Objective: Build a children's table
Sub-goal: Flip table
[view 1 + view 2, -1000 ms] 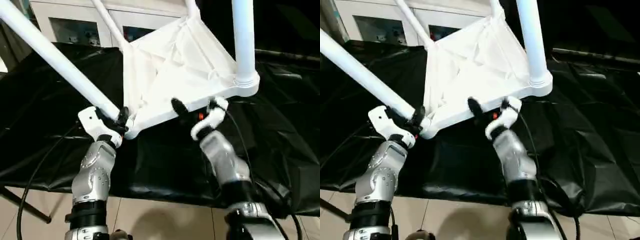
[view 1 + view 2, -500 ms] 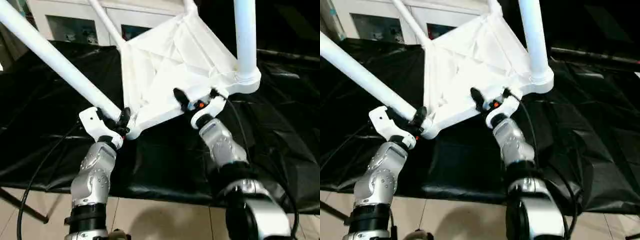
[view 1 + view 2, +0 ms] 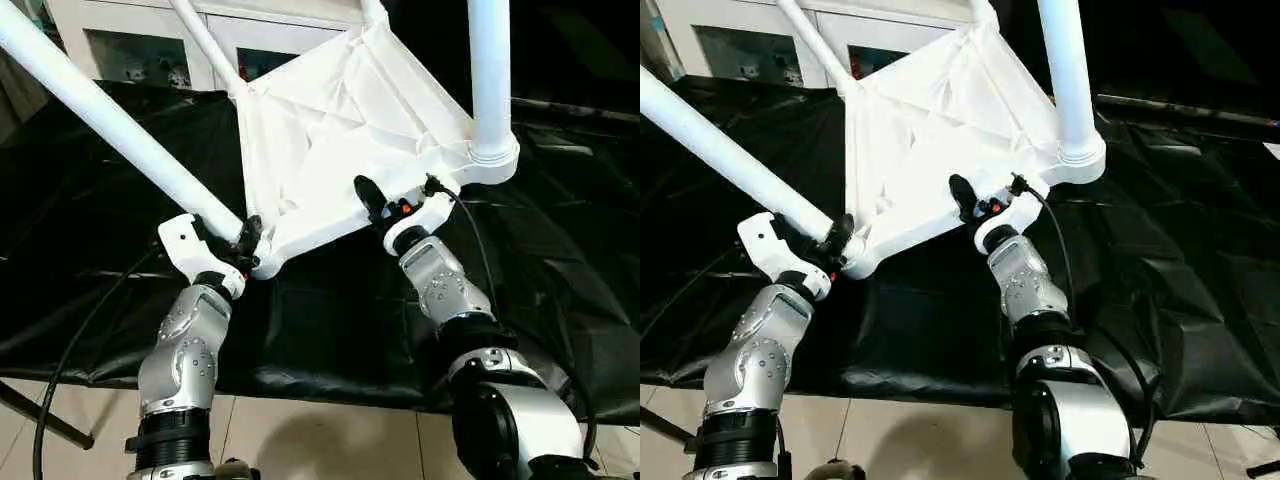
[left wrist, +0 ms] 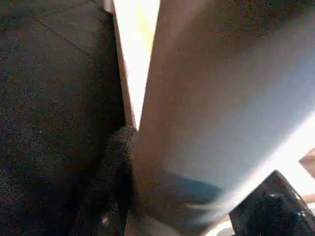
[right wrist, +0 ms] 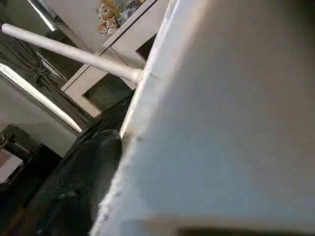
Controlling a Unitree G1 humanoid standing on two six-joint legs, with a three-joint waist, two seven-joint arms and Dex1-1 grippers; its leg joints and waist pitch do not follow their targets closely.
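The children's table is tipped up on the black cover, its white tabletop (image 3: pixel 340 120) showing me the ribbed underside. Long white legs stand in its corner sockets: one runs up to the left (image 3: pixel 100 110), one rises straight at the right (image 3: pixel 489 70), and a thinner-looking one sits at the back (image 3: pixel 205 45). My left gripper (image 3: pixel 243 240) is shut on the left leg just above the near corner socket, and a black finger (image 4: pixel 115 162) presses against the tube. My right gripper (image 3: pixel 398 195) is shut on the tabletop's near rim, with one black finger (image 3: pixel 365 192) lying on the underside.
The black-covered work table (image 3: pixel 560 260) spreads under everything, and its front edge drops to a tiled floor (image 3: pixel 320 440). A white cabinet with glass doors (image 3: pixel 130 45) stands behind. A black cable (image 3: pixel 80 330) hangs beside my left forearm.
My right gripper rose from just below the near rim onto it and narrowed around it. The left gripper kept its hold on the leg, and the tabletop barely moved.
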